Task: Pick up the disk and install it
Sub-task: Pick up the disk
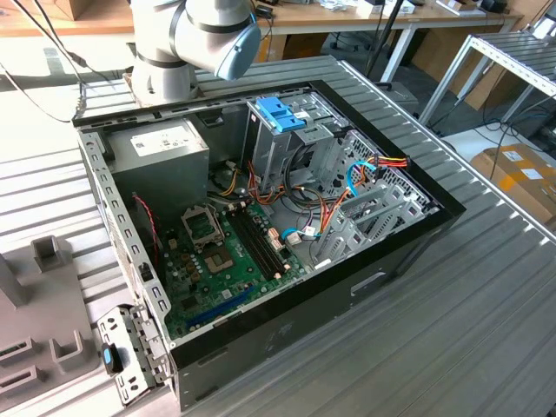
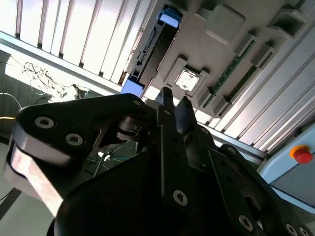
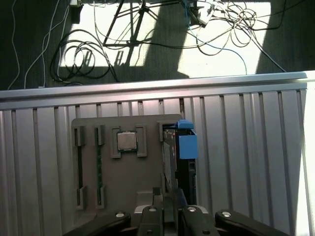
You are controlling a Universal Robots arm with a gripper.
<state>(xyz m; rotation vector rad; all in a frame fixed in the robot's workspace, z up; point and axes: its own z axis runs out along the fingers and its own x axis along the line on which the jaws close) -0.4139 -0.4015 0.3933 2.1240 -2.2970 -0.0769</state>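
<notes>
The disk [image 3: 171, 157] stands on its long edge in a slot of a grey holder plate [image 3: 128, 177]. It lies along the side edge of the plate that is far from the two memory sticks [image 3: 99, 172], and a processor chip [image 3: 127, 141] sits between the sticks and the disk. Blue rails show at both ends of the disk. The plate lies on the ribbed metal table [image 3: 256, 162], close to a table edge with the floor and cables beyond it. In the first wrist view the gripper [image 3: 168, 201] hangs over the end of the disk that is farther from that table edge, and the thin metal side of the disk runs away from it along the slot. In the second wrist view the gripper [image 2: 175, 100] is well above the disk [image 2: 150, 46]; they do not touch, and the gripper is nearly closed and just starting to open. In the exterior view the arm [image 1: 195, 39] rises behind the open computer case [image 1: 261, 217], where a bare blue bracket [image 1: 281, 115] sits in the drive cage.
</notes>
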